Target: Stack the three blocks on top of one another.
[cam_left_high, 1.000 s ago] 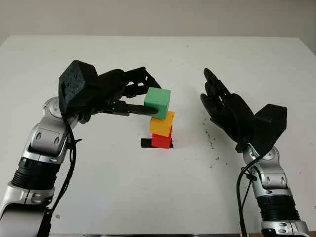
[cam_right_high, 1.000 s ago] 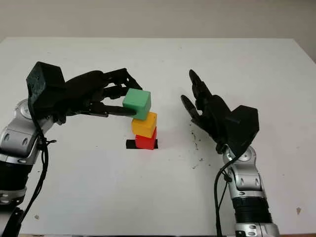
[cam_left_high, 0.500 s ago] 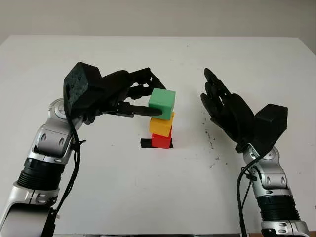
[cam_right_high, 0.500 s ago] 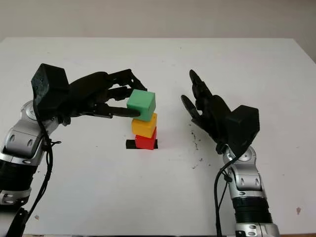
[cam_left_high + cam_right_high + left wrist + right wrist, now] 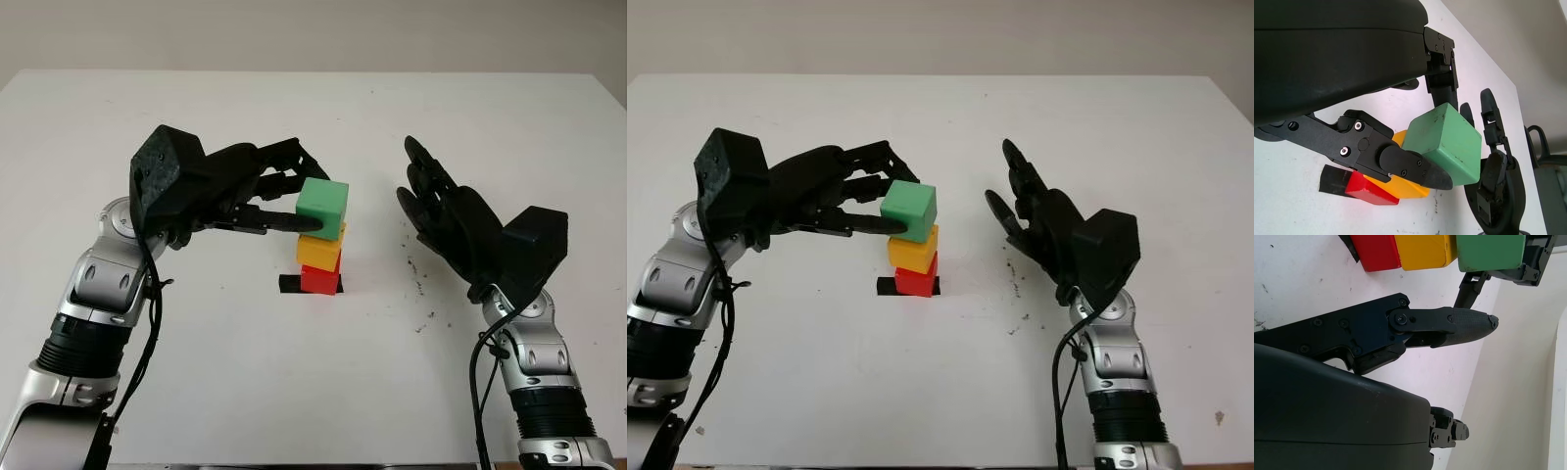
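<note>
Your left robot hand [image 5: 284, 201] is clamped on the green plastic cube [image 5: 322, 207], with one finger [image 5: 1415, 169] along the near face and the others [image 5: 284, 162] on the far side. The cube sits tilted at the top of the stack, over the yellow plastic block [image 5: 320, 251]; you can't tell from the head views whether its underside is fully seated or just touching. In your left wrist view the green cube overhangs the yellow one toward the right arm's side.

The yellow block rests on the red plastic block [image 5: 319, 280], a bit skewed so its edges don't line up with the red one. The red block stands on a small black rectangular marker [image 5: 292, 283] stuck flat to the white counter [image 5: 294, 382], and the marker pokes out on the left arm's side of the block.

Your right robot hand [image 5: 443, 206] is released and holding nothing, raised above the counter to the right of the stack and well apart from it, palm facing the blocks. Your right wrist view sees all three blocks in a row, red [image 5: 1374, 252], yellow [image 5: 1425, 252], green [image 5: 1490, 252], with a black finger [image 5: 1459, 325] of that hand reaching across below them and not touching any.

A few dark specks [image 5: 419, 284] mark the counter under the right robot hand.
</note>
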